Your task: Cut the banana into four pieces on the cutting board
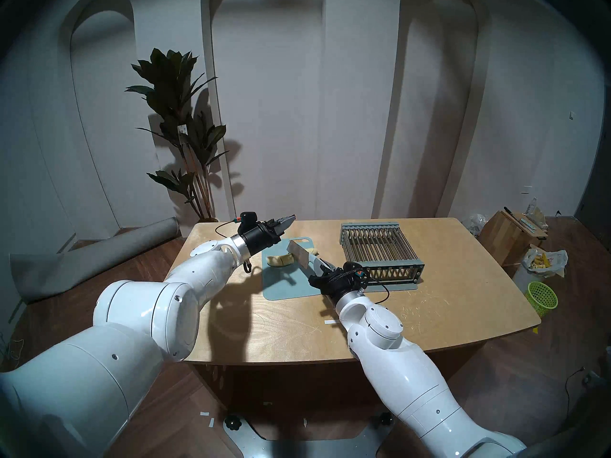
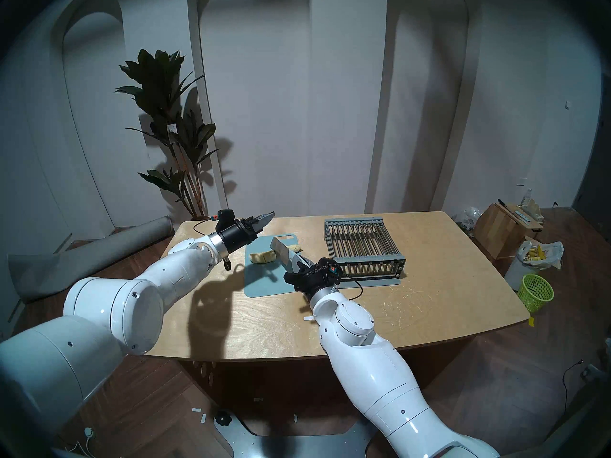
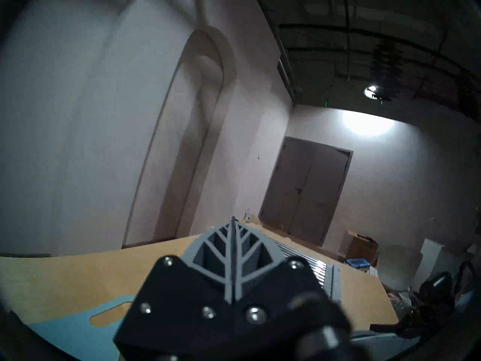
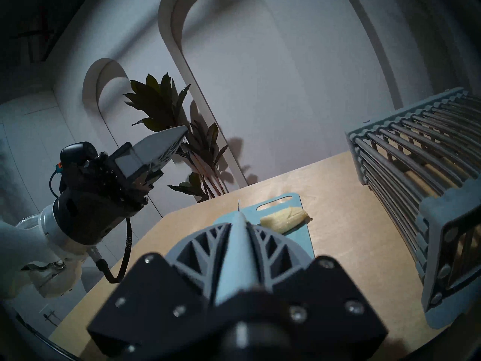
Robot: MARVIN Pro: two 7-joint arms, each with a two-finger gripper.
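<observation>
The right gripper (image 1: 319, 265) is clenching a knife (image 1: 298, 250), blade standing across the banana (image 1: 281, 259) on the cutting board (image 1: 281, 287) for slicing; the left gripper (image 1: 287, 222), closed empty, is hovering clear.

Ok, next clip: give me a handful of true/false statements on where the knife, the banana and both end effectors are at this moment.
1. The right end effector is shut on the knife. True.
2. The banana lies on the bare table. False: it lies on the cutting board.
3. The left end effector is pressing the banana down. False: it is shut, empty and raised off the table, over the board.
4. The knife blade stands across the banana, with banana showing on both sides of it. True.
5. The rack sits to the left of the cutting board. False: it is on the right.
</observation>
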